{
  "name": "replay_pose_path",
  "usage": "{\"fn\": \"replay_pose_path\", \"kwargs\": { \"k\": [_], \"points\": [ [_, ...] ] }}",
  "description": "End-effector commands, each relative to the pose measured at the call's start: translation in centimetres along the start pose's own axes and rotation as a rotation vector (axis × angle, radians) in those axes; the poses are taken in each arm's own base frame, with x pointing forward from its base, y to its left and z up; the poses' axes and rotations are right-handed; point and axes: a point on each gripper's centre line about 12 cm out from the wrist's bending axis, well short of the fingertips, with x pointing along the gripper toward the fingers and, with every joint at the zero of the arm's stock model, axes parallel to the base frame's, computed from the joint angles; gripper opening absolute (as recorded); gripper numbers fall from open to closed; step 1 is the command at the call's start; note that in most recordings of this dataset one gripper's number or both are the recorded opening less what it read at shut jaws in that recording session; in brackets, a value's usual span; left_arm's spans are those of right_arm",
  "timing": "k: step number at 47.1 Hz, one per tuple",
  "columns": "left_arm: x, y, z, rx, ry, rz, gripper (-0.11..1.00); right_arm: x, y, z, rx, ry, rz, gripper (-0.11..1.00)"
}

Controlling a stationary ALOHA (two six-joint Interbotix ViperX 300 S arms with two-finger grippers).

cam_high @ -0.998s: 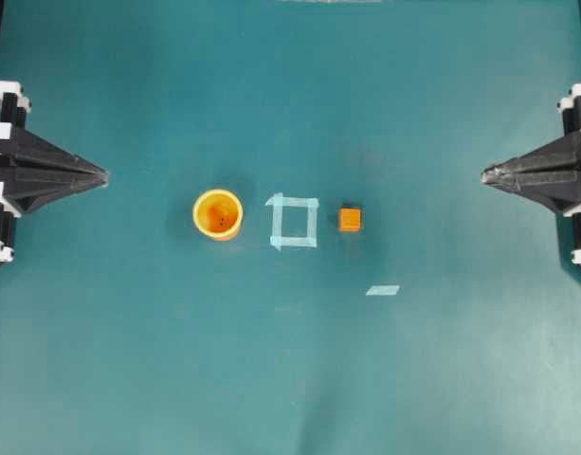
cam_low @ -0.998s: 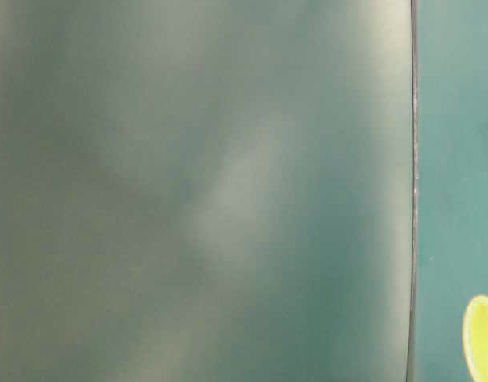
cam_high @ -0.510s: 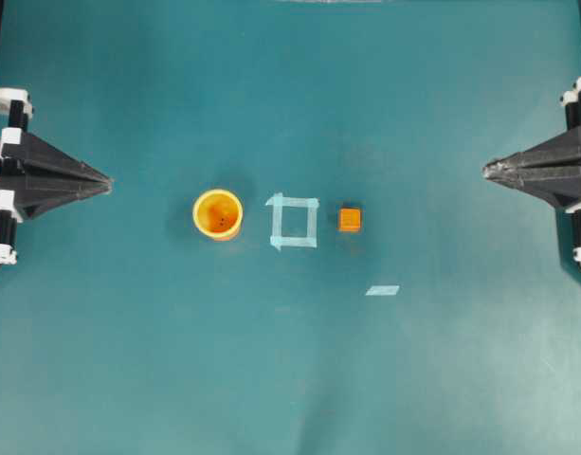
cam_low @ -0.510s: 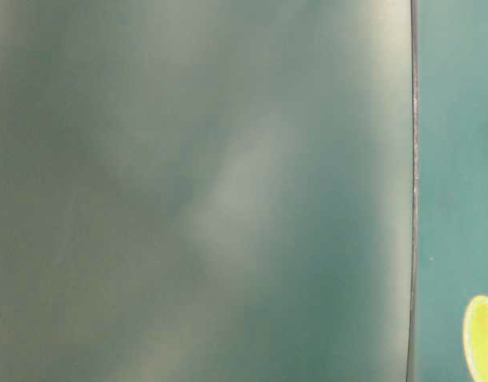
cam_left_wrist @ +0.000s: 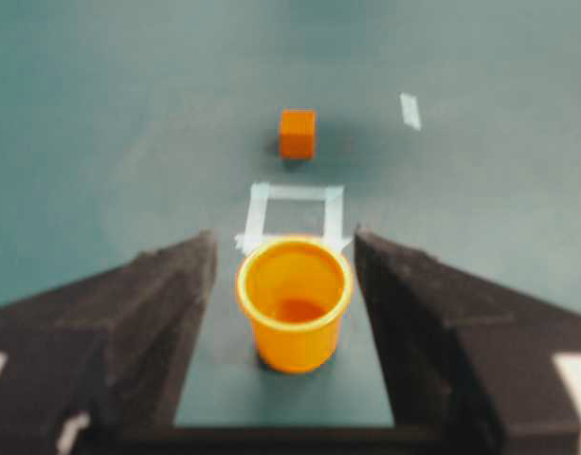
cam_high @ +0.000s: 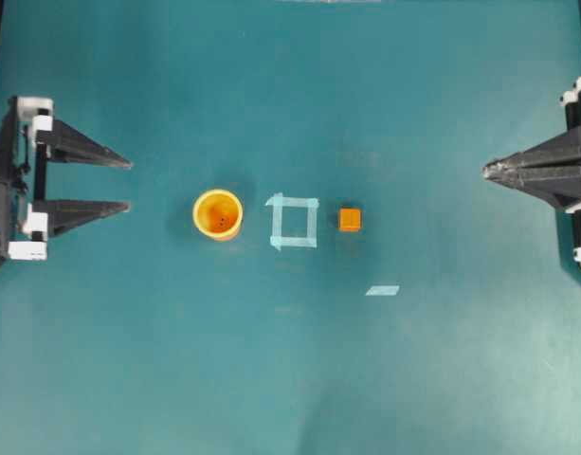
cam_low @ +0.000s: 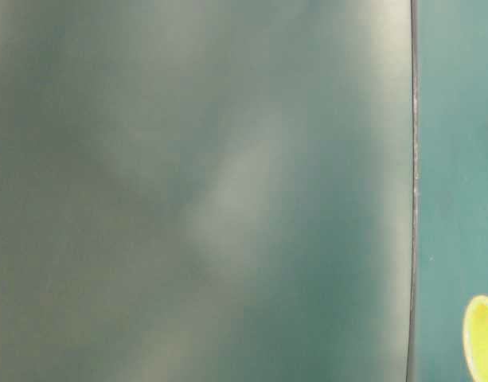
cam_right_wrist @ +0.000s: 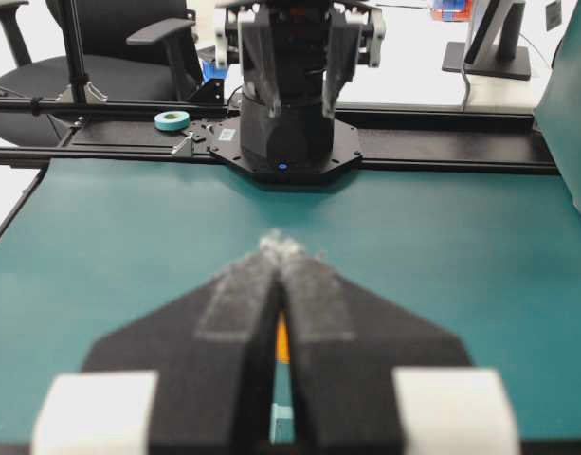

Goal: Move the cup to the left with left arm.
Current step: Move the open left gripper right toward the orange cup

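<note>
One cup [cam_high: 218, 214], beyond left tool [cam_high: 129, 185] (apart)

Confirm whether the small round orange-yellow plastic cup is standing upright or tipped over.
Upright. The small round orange-yellow plastic cup shows a full circular rim from overhead, and the left wrist view shows it standing on its base, mouth up, on the teal table.

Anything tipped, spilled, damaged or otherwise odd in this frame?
Nothing on the table: the cup stands upright, the cube sits flat beyond the tape square. The one oddity is the table-level view, almost wholly blurred, showing only a sliver of the cup's rim at its edge.
</note>
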Motion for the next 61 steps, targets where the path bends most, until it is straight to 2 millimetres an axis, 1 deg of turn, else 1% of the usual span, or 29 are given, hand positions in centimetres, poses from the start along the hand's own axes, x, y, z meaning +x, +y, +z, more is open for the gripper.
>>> {"fn": "replay_pose_path", "kwargs": {
  "k": [1, 10, 17, 27, 40, 49, 54, 61],
  "points": [
    [0.5, 0.0, -0.4, 0.024, -0.006, 0.001, 0.6, 0.3, -0.1, 1.2, -0.003, -0.029, -0.003, 0.0],
    [1.9, 0.2, -2.7, 0.059, 0.065, 0.006, 0.61, 0.4, -0.3, 1.5, -0.003, -0.038, -0.013, 0.0],
    [3.2, 0.8, -4.5, 0.053, 0.135, 0.027, 0.67, 0.5, -0.3, 2.0, -0.006, -0.05, -0.012, 0.0],
    [4.7, 0.8, -6.7, 0.046, 0.197, 0.023, 0.76, 0.5, -0.3, 2.1, -0.007, -0.054, -0.012, 0.0],
    [6.5, 0.1, -8.2, 0.023, 0.243, 0.0, 0.77, 0.5, -0.3, 2.1, -0.007, -0.049, -0.012, 0.0],
    [7.8, 0.1, -8.8, -0.059, 0.273, 0.009, 0.78, 0.5, -0.2, 2.0, -0.007, -0.038, -0.011, 0.0],
    [8.4, 0.0, -9.2, -0.062, 0.289, 0.005, 0.78, 0.5, -0.3, 1.9, -0.007, -0.027, -0.012, 0.0],
    [9.3, -0.1, -10.0, -0.061, 0.318, 0.001, 0.79, 0.5, -0.2, 2.3, -0.007, -0.035, -0.011, 0.0]
  ]
}}
